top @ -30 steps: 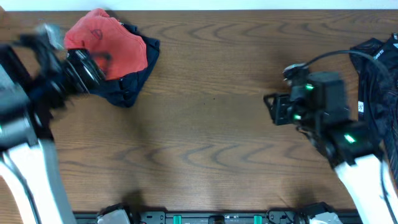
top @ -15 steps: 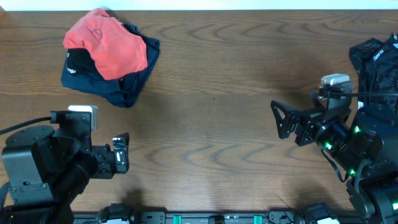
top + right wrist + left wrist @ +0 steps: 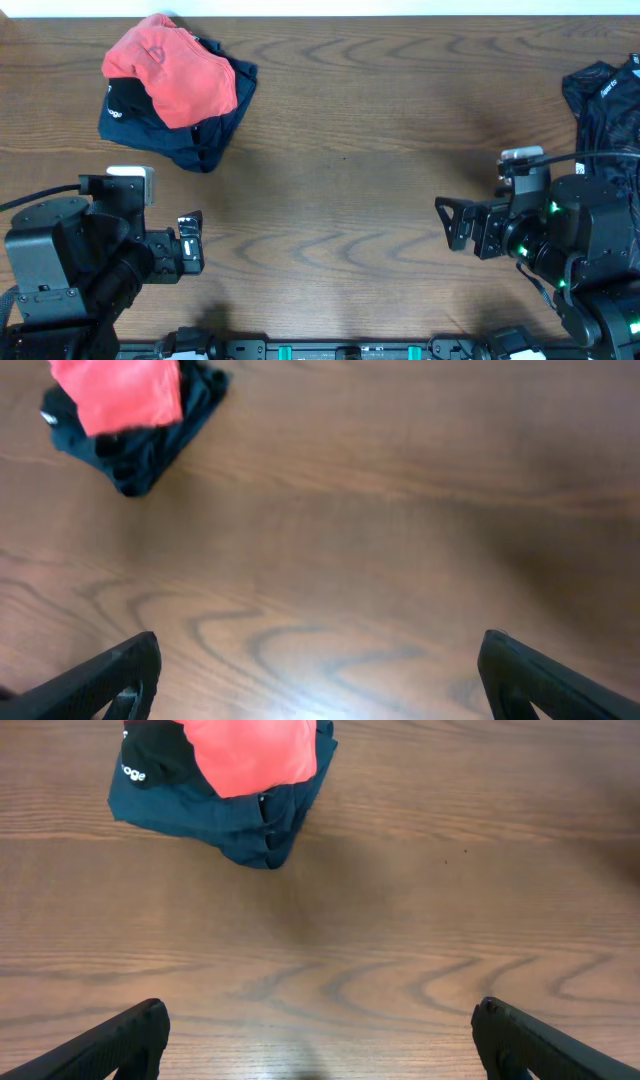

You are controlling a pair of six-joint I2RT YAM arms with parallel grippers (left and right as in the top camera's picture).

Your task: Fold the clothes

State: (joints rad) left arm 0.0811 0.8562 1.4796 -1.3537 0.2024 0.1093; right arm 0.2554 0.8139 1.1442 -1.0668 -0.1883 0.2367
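Note:
The clothes lie in two places. An orange-red garment (image 3: pixel 175 80) sits bunched on top of a navy and black heap (image 3: pixel 200 140) at the table's far left. A black garment (image 3: pixel 605 100) lies at the right edge, partly cut off. My left gripper (image 3: pixel 192 243) hangs near the front left, open and empty, well short of the heap. My right gripper (image 3: pixel 450 225) is at the front right, open and empty, pointing toward the table's middle. In the left wrist view the orange-red garment (image 3: pixel 250 755) and navy cloth (image 3: pixel 240 825) lie far ahead of the left gripper (image 3: pixel 320 1025). The right gripper (image 3: pixel 320 655) also holds nothing.
The brown wooden table (image 3: pixel 340 180) spans the view, its far edge along the top. Both arm bodies stand over the front corners. A dark rail of hardware runs along the front edge (image 3: pixel 340 350).
The left arm has pulled back from the heap toward the front left. The right arm has drawn back toward the front right. Both grippers have opened wide.

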